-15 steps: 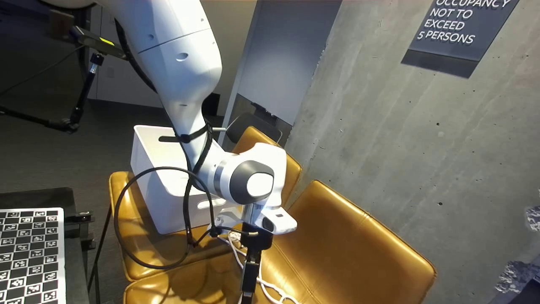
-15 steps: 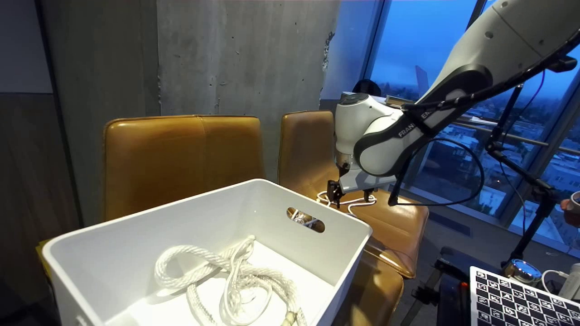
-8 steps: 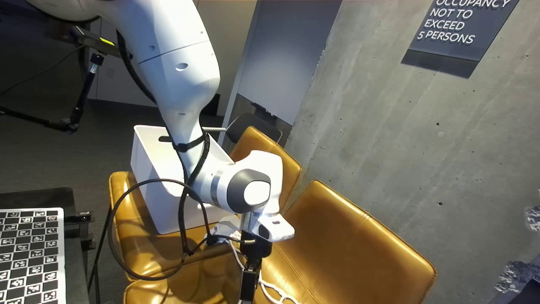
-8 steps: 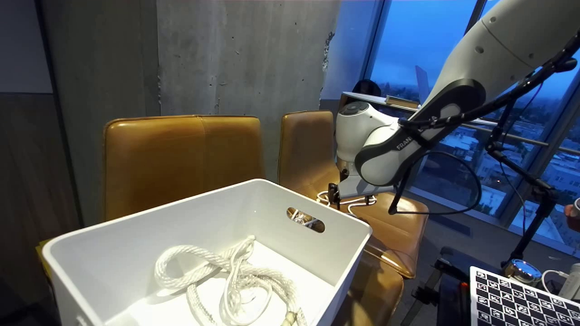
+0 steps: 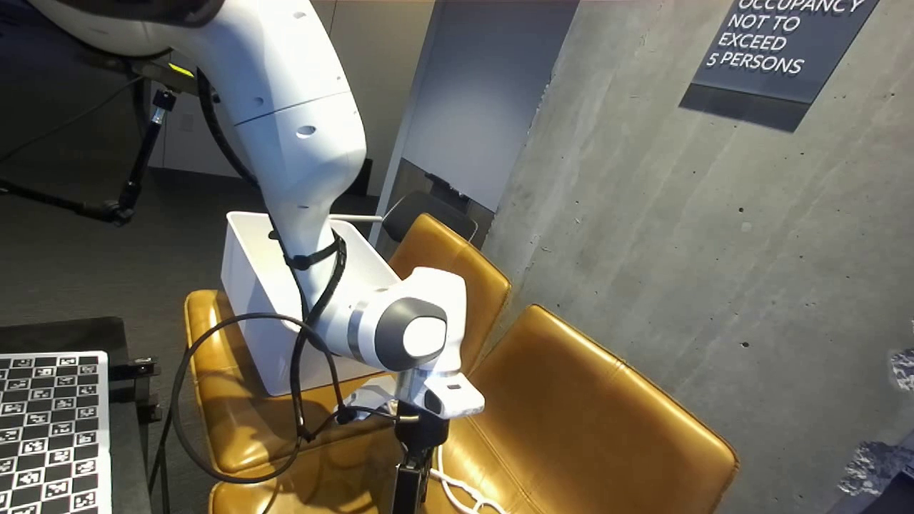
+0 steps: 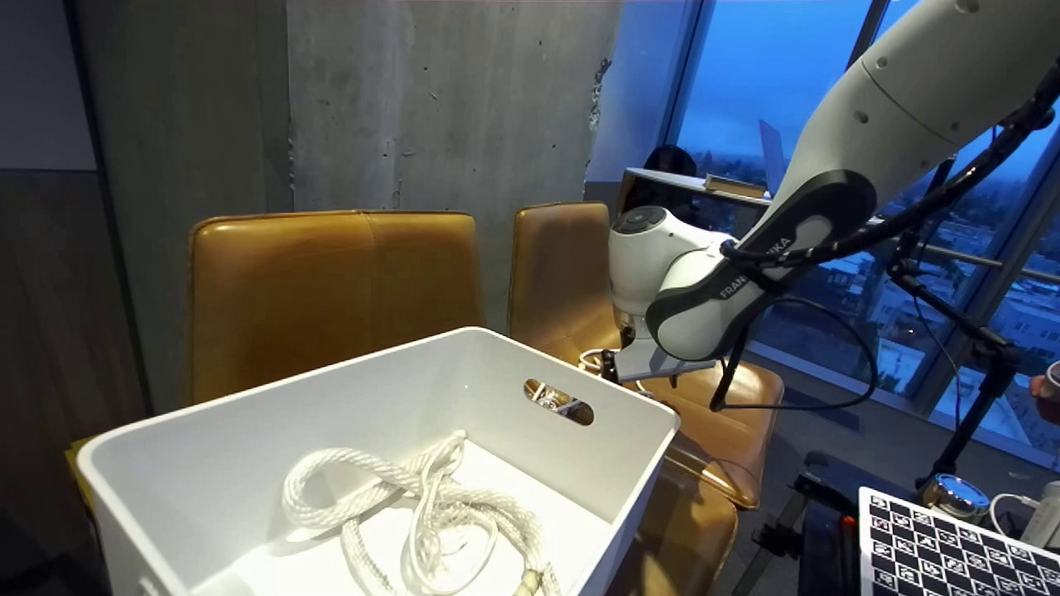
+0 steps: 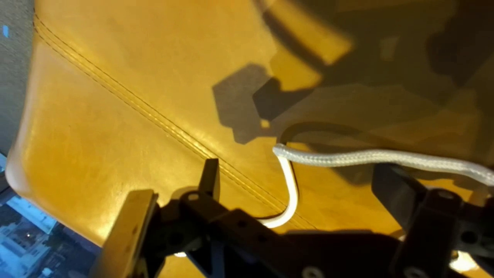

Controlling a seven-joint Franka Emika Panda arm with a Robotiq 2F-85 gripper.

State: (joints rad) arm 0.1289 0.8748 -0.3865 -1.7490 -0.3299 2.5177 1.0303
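My gripper (image 7: 300, 179) is open in the wrist view, its two black fingers wide apart with nothing gripped. A white braided rope (image 7: 347, 158) lies on the tan leather chair seat below. Its bend shows between the fingers, and one strand runs past the tip of the right-hand finger; I cannot tell if they touch. In an exterior view the gripper (image 5: 412, 485) points down over the seat, its tips hidden or cut off at the lower edge, with rope (image 5: 460, 491) beside it. In an exterior view the gripper (image 6: 639, 377) is partly behind the white bin's rim (image 6: 571, 364).
The white bin (image 5: 260, 335) stands on the neighbouring chair and holds thick white rope (image 6: 356, 480). Tan chair backs (image 5: 593, 421) stand by a concrete wall (image 5: 678, 235). A checkered board (image 5: 53, 435) and a camera stand (image 6: 952, 314) are nearby. A cable loop (image 5: 178, 407) hangs from the arm.
The arm and gripper have come down toward the seat, shifting slightly left in both exterior views at the end. The fingers are now more hidden behind the bin rim. Bin and rope have not moved.
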